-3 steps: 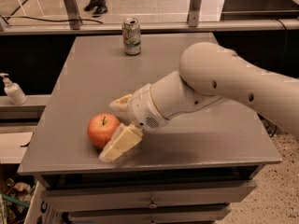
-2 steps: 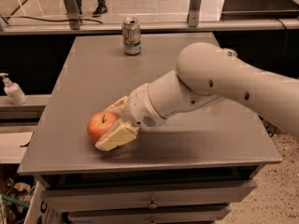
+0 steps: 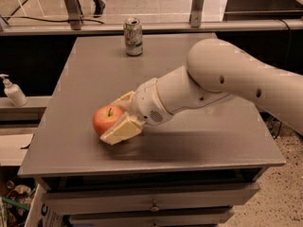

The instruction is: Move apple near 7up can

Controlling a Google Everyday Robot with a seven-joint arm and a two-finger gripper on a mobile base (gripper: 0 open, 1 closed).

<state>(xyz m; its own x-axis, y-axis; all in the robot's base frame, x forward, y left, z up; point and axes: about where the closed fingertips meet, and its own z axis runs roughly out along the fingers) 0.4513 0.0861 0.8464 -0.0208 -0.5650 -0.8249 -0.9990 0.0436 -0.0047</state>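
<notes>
- The apple (image 3: pixel 105 119) sits on the grey table (image 3: pixel 203 148).
- The gripper (image 3: pixel 111 121) is at the apple, one cream finger pressed to its near side and the other behind it.
- The white arm (image 3: pixel 227 79) reaches in from the apple's right.
- The 7up can (image 3: pixel 133 37) stands upright well beyond the apple.
- A soap bottle (image 3: pixel 13 91) stands off the table, left of the apple.

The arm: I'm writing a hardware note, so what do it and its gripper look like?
The arm is smooth white, thick rounded links with small dark dots; a perforated patch at the wrist. The gripper, at the apple, has flat cream fingers.
</notes>
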